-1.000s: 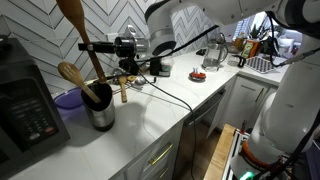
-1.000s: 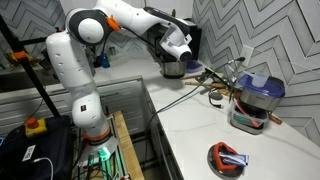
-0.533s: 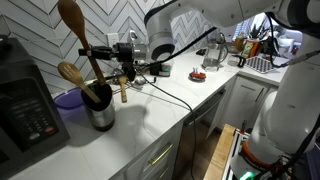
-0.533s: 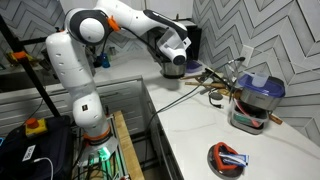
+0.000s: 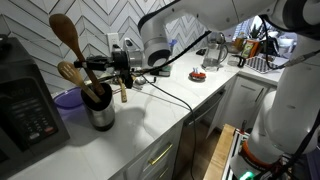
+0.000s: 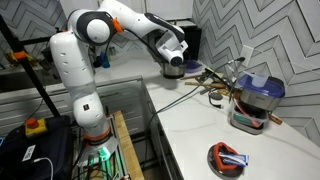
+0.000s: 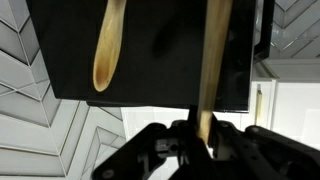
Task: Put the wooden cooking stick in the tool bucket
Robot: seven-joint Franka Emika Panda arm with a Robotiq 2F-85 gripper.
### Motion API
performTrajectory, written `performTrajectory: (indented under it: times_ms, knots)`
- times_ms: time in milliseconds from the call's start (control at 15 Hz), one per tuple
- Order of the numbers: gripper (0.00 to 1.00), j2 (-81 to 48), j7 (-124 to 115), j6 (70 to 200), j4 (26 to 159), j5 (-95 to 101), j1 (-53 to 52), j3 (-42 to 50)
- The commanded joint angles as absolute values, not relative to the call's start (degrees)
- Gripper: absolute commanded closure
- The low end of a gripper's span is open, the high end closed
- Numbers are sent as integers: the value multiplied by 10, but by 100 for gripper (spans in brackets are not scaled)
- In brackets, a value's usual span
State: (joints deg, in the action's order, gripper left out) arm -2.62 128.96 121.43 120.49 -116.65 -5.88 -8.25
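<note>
The wooden cooking stick (image 5: 66, 32) stands tilted above the tool bucket (image 5: 101, 112), its oval head up and to the left of the bucket and its slim handle slanting down toward the bucket's mouth. Whether the lower end is already inside the rim is hard to tell. The tool (image 5: 100, 64) reaches in from the right just above the bucket, and in the wrist view its fingers are closed tight on the handle (image 7: 213, 60), well below the head. The stick looks light, stiff and dry. It will not bend or break, but its smooth, narrow shaft could pivot in a two-finger pinch, and the head makes it top-heavy. A hold on the shaft near the balance point suits it. It is much longer than the bucket is tall, so it will probably lean on the rim once let go.

A second wooden spoon (image 5: 70, 72) with a rounder head already leans out of the bucket to the left and could crowd the entry. A black appliance (image 5: 22, 105) stands left of the bucket, with a low purple bowl (image 5: 66, 100) between the two. Right of the bucket the pale surface (image 5: 150, 125) runs on, crossed by a dark cable (image 5: 172, 96), with a small dish holding something red (image 5: 197, 74) far off. Behind the bucket rises a chevron-tiled wall (image 5: 110, 15), and cabinet fronts (image 5: 160, 155) sit below the surface
</note>
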Motion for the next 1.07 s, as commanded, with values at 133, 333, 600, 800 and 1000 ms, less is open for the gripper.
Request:
performTrajectory:
  times_ms: [133, 333, 600, 800, 1000]
  knots:
    - [98, -36, 1303, 1210, 1198, -1167, -64, -75]
    - [98, -58, 1329, 1183, 1196, -1179, -62, -71]
    - [98, -91, 1379, 1118, 1194, -1186, -59, -64]
    - [98, -112, 1396, 1096, 1193, -1181, -59, -57]
    - [98, -131, 1395, 1093, 1192, -1179, -60, -52]
